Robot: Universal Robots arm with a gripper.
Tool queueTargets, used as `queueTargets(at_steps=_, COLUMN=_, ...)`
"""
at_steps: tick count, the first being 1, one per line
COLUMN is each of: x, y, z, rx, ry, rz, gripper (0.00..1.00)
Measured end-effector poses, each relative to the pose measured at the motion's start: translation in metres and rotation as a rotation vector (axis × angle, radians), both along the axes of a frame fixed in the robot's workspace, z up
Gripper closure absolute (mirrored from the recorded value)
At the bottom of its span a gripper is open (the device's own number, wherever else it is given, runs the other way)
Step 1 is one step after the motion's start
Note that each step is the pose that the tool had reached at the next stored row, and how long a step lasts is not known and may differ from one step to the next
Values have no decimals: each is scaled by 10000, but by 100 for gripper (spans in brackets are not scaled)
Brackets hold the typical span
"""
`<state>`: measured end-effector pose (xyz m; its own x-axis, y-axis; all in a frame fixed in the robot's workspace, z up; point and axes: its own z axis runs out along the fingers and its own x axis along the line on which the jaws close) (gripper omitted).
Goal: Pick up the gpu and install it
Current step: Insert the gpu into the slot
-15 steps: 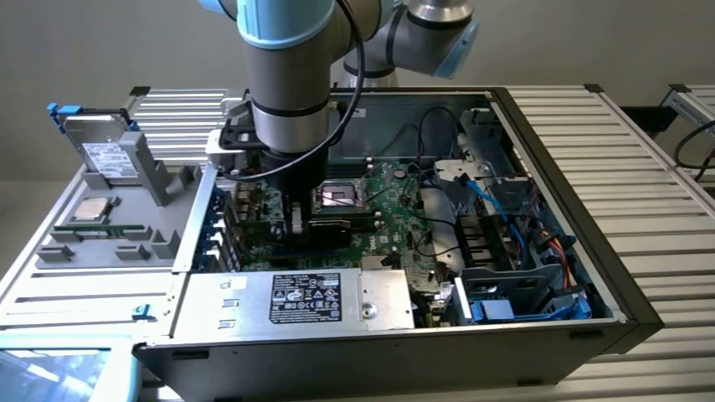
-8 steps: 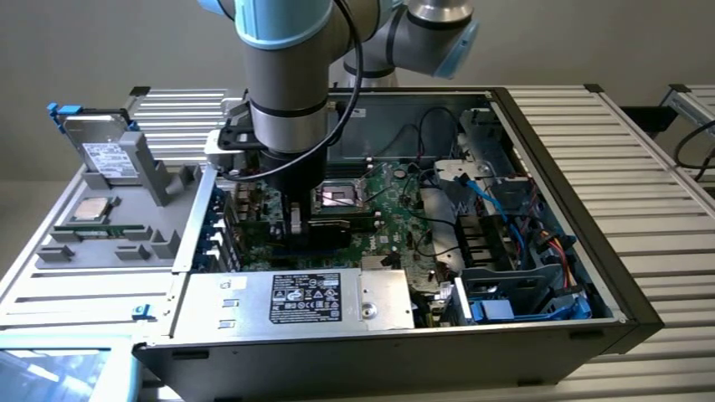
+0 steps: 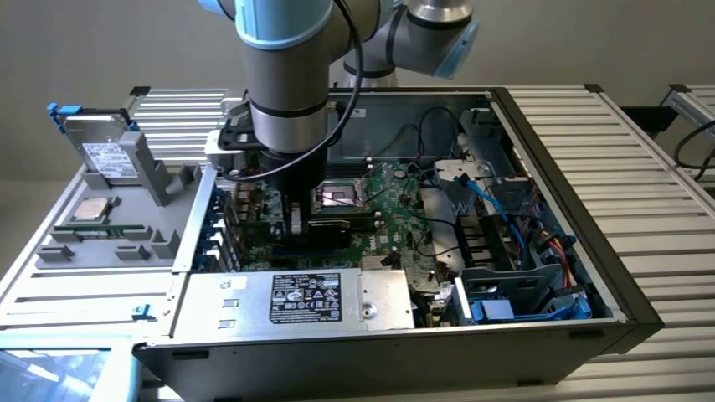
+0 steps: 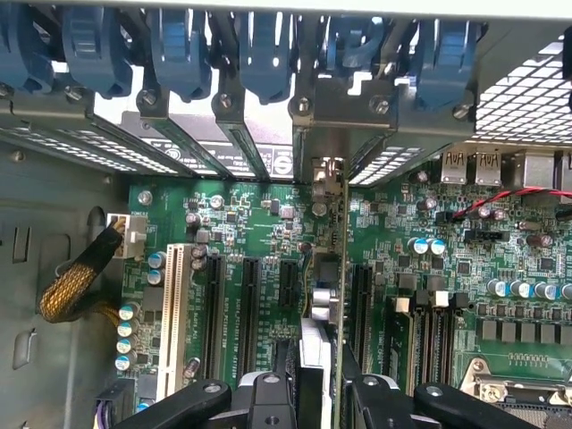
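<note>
A: Arm position?
B: Down inside the open PC case [image 3: 625, 276], over the motherboard [image 3: 380, 209]. Gripper [image 3: 294, 219] low among the expansion slots, just beside the CPU socket [image 3: 338, 198] on the exterior view's left.

A: Gripper state?
B: Clamped on the gpu [image 4: 332, 295]. Fingers [image 4: 268, 398] on either side of the card in the wrist view, jaws partly closed around it.

A: Card orientation?
B: Edge-on, upright, standing on the board. Silver end bracket [image 4: 329, 174] up against the rear slot openings of the case, under the row of blue retention clips [image 4: 268, 49]. Lower edge at a black slot [image 4: 361, 304]; seated or not, cannot tell.

A: Neighbouring slots?
B: White slot [image 4: 172, 313] and more black slots [image 4: 248, 304] beside the card, bare. Braided yellow cable [image 4: 76, 281] plugged in near the board's edge.

A: Rest of the case?
B: Power supply [image 3: 301, 300] with black label along the near side in the exterior view. Blue cables [image 3: 503, 209] and drive cage [image 3: 503, 293] at the exterior view's right.

A: Outside the case?
B: Grey parts tray [image 3: 112, 243] at the exterior view's left. Hard drive [image 3: 110, 155] with white label standing in it, CPU [image 3: 90, 211] lying flat below that.
</note>
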<state>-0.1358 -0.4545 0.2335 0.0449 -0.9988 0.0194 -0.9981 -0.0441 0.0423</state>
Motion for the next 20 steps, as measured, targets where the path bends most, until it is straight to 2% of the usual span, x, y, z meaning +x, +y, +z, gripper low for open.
queueTargets(at_steps=20, x=-5, y=-1, z=-23, rx=-2, ry=4, rz=-11, gripper=71)
